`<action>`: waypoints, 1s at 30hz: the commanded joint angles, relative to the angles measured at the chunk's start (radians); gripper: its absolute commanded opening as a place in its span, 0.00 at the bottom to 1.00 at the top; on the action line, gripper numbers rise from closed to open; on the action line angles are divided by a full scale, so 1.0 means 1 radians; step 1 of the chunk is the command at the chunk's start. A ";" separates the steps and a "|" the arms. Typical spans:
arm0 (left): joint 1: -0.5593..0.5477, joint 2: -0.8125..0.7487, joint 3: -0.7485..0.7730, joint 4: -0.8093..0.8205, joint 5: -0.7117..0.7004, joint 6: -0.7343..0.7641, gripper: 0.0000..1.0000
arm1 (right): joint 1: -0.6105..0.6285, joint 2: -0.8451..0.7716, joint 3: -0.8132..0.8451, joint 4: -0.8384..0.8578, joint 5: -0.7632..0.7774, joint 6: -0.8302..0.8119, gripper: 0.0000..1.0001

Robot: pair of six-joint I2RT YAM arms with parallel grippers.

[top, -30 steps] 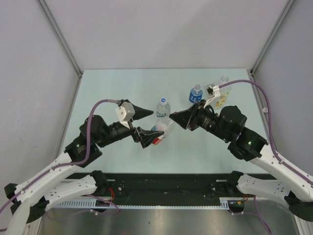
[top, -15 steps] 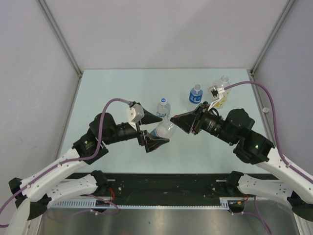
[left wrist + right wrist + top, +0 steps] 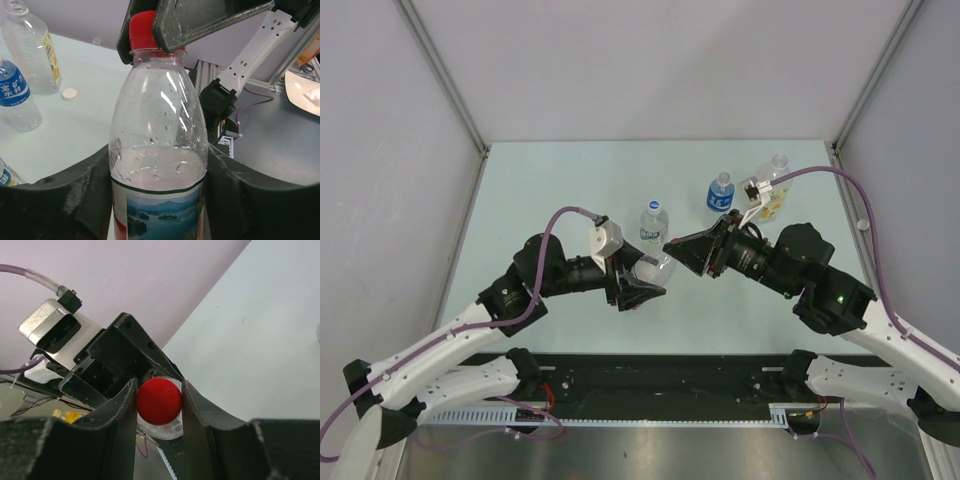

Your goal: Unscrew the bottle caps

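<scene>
looks like the left pincer (image 3: 638, 285) clamps the red-labelled bottle (image 3: 159, 135) from 9 o'clock around the middle of the surface (image 3: 540, 200) so it can't spin, while the right pincer (image 3: 672, 247) squeezes its red cap (image 3: 159, 401) from 3 o'clock, ready to twist

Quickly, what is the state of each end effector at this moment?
Left end effector: closed around the body of the red-capped bottle.
Right end effector: closed on the red cap of that bottle.
</scene>
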 commanded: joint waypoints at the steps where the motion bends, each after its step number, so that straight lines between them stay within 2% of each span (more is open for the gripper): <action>1: 0.004 -0.021 -0.008 0.035 0.018 0.004 0.60 | 0.010 -0.003 0.047 0.035 0.020 -0.010 0.23; 3: 0.004 -0.030 -0.009 0.035 0.009 0.010 0.53 | 0.008 -0.003 0.060 0.027 0.041 -0.011 0.41; 6: 0.004 -0.034 -0.006 0.037 -0.008 0.023 0.43 | 0.010 0.000 0.074 0.019 0.063 -0.013 0.53; 10: 0.004 -0.044 0.001 0.028 -0.056 0.040 0.35 | 0.010 -0.003 0.106 0.001 0.107 -0.019 0.61; 14: -0.011 -0.067 -0.016 0.035 -0.235 0.035 0.20 | 0.025 -0.017 0.109 -0.016 0.223 0.001 0.64; 15: -0.018 -0.073 -0.022 0.035 -0.284 0.046 0.10 | 0.030 -0.019 0.109 -0.024 0.243 0.007 0.64; 17: -0.056 -0.083 -0.031 0.035 -0.425 0.066 0.00 | 0.033 -0.016 0.109 -0.028 0.282 0.018 0.63; 23: -0.223 -0.088 -0.046 0.089 -0.778 0.199 0.00 | 0.048 0.009 0.109 -0.016 0.322 0.039 0.60; 26: -0.286 -0.080 -0.055 0.112 -0.908 0.251 0.00 | 0.050 0.030 0.116 -0.011 0.328 0.052 0.59; 30: -0.320 -0.053 -0.052 0.117 -0.985 0.285 0.00 | 0.054 0.056 0.119 0.015 0.325 0.061 0.59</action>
